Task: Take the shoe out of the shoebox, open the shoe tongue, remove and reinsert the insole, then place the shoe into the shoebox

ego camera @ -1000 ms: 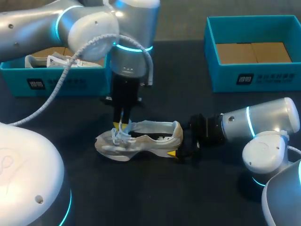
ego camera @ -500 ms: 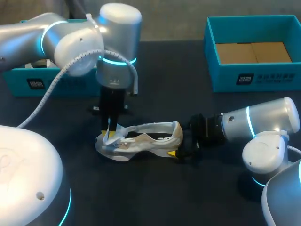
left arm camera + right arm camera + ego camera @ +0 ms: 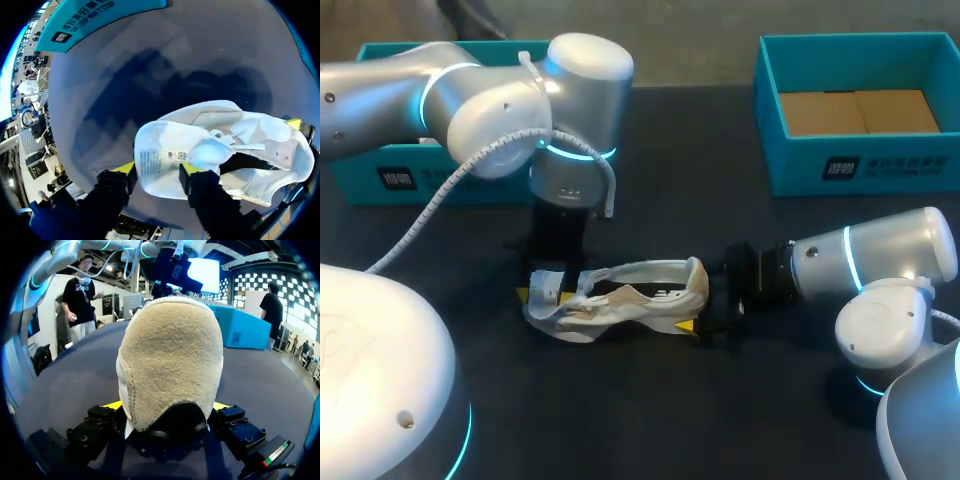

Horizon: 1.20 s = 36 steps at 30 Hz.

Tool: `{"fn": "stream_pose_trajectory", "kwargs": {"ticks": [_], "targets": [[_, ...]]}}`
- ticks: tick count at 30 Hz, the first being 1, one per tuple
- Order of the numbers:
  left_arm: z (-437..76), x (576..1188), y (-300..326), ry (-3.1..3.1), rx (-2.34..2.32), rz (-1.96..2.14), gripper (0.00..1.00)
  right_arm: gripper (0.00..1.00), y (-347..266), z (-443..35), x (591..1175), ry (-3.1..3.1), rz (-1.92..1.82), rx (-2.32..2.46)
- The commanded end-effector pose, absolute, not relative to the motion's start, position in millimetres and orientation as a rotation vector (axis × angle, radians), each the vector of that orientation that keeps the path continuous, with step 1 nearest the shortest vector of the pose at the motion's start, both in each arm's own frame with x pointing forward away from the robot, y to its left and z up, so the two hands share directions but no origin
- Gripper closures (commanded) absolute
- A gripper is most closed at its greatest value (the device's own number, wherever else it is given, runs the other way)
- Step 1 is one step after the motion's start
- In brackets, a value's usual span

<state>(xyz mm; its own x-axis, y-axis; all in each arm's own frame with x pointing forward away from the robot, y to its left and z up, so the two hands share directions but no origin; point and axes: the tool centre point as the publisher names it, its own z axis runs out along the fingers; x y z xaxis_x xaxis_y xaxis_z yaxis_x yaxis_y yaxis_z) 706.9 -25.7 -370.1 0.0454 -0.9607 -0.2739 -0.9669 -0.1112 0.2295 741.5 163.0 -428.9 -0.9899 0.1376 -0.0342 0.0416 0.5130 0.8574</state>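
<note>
A white and beige shoe (image 3: pixel 620 297) stands on its sole mid-table, toe to the left. My left gripper (image 3: pixel 548 292) hangs over the toe end. In the left wrist view its fingers (image 3: pixel 156 170) stand apart, open, with the white tongue (image 3: pixel 165 152) folded forward and lying loose between them. My right gripper (image 3: pixel 698 306) comes in low from the right at the heel. The beige heel (image 3: pixel 170 350) fills the gap between its two fingers (image 3: pixel 167 406), and both yellow tips press its sides.
A teal shoebox (image 3: pixel 865 165) with a cardboard floor stands open at the back right. A second teal box (image 3: pixel 410 178) sits at the back left, partly behind my left arm. Bare dark tabletop lies in front of the shoe.
My left gripper has moved left from the lace area to the toe, drawing the tongue forward, and its fingers have parted. The right arm and the shoe's heel have stayed put.
</note>
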Motion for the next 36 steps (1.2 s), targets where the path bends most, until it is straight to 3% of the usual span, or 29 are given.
{"fn": "stream_pose_trajectory", "kwargs": {"ticks": [1, 14, 27, 28, 30, 31, 36], "targets": [[-365.7, 704.9, -17.2, 2.075, -2.278, 0.543, 0.0, 1.0, 165.2, -431.5, 741.7, 2.645, 1.495, 0.159], [-320.3, 712.6, -38.5, 2.317, -2.132, 0.379, 0.0, 1.0, 165.2, -431.5, 741.7, 2.645, 1.495, 0.159], [-260.5, 736.3, -81.0, 2.964, -1.448, 0.093, 0.0, 1.0, 165.2, -431.5, 741.7, 2.645, 1.495, 0.159], [-257.1, 736.7, -83.8, 3.047, -1.31, 0.08, 0.16, 1.0, 165.2, -431.5, 741.7, 2.645, 1.495, 0.159], [-253.2, 737.6, -88.9, 3.173, -1.065, 0.11, 0.82, 1.0, 165.2, -431.5, 741.7, 2.645, 1.495, 0.159], [-252.4, 738.6, -91.5, 3.21, -0.934, 0.083, 1.0, 1.0, 165.2, -431.5, 741.7, 2.645, 1.495, 0.159], [-246.6, 741.8, -103.8, 3.379, -0.369, 0.142, 1.0, 1.0, 165.2, -431.5, 741.7, 2.645, 1.495, 0.159]]}}
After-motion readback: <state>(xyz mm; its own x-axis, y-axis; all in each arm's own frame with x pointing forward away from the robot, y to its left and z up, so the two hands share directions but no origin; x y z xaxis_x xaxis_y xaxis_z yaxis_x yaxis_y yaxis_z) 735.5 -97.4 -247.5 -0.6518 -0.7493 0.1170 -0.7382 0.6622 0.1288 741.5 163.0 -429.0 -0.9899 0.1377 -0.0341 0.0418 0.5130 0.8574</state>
